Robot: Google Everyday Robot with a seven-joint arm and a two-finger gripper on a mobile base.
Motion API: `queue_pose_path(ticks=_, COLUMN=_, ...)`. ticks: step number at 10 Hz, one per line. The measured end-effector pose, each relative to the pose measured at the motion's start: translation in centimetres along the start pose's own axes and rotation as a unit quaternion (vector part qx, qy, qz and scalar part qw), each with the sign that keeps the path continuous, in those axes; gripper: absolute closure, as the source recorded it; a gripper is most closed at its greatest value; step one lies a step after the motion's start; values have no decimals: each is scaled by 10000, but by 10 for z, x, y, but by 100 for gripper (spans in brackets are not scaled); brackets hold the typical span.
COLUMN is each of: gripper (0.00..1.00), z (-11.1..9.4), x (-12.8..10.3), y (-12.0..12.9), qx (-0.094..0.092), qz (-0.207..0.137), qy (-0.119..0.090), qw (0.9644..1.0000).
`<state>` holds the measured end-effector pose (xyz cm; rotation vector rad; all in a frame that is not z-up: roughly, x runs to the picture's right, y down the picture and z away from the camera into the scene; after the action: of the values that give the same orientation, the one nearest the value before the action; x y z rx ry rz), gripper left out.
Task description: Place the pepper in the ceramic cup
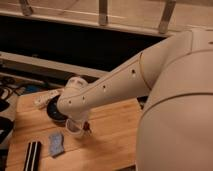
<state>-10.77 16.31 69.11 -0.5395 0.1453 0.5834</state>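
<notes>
Jaws (84,125) low over wooden table (115,135), beside ceramic cup (73,129), pepper (88,129).

Low and left of centre in the frame, the gripper (82,125) hangs over the ceramic cup (73,129) on the wooden table (112,135), the pepper (88,128) just right of the cup, a bowl (54,111) behind it, a cloth (56,144) lower left.

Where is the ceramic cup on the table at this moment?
In the camera view, the ceramic cup stands on the left part of the wooden table, just in front of the black bowl, directly under the end effector.
</notes>
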Motion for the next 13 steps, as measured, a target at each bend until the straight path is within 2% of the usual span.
queue_pose_path(ticks=2, gripper=90, z=0, x=-1, y=1, qx=18, qz=-33, qy=-14, qw=10000)
queue_pose_path(ticks=4, gripper=90, z=-6, x=-17, y=10, qx=45, qz=-209, qy=-49, qw=9998)
queue_pose_path(ticks=6, gripper=89, z=-4, x=-35, y=24, qx=-19, qz=-437, qy=-42, qw=9990)
queue_pose_path(ticks=7, gripper=83, z=-3, x=-37, y=24, qx=-27, qz=-484, qy=-35, qw=9988)
queue_pose_path(ticks=11, gripper=43, z=-9, x=-44, y=26, qx=-9, qz=-611, qy=-49, qw=9981)
queue_pose_path(ticks=12, gripper=37, z=-11, x=-44, y=25, qx=12, qz=-610, qy=-64, qw=9981)
queue_pose_path(ticks=13, gripper=35, z=-14, x=-45, y=22, qx=30, qz=-594, qy=-91, qw=9982)
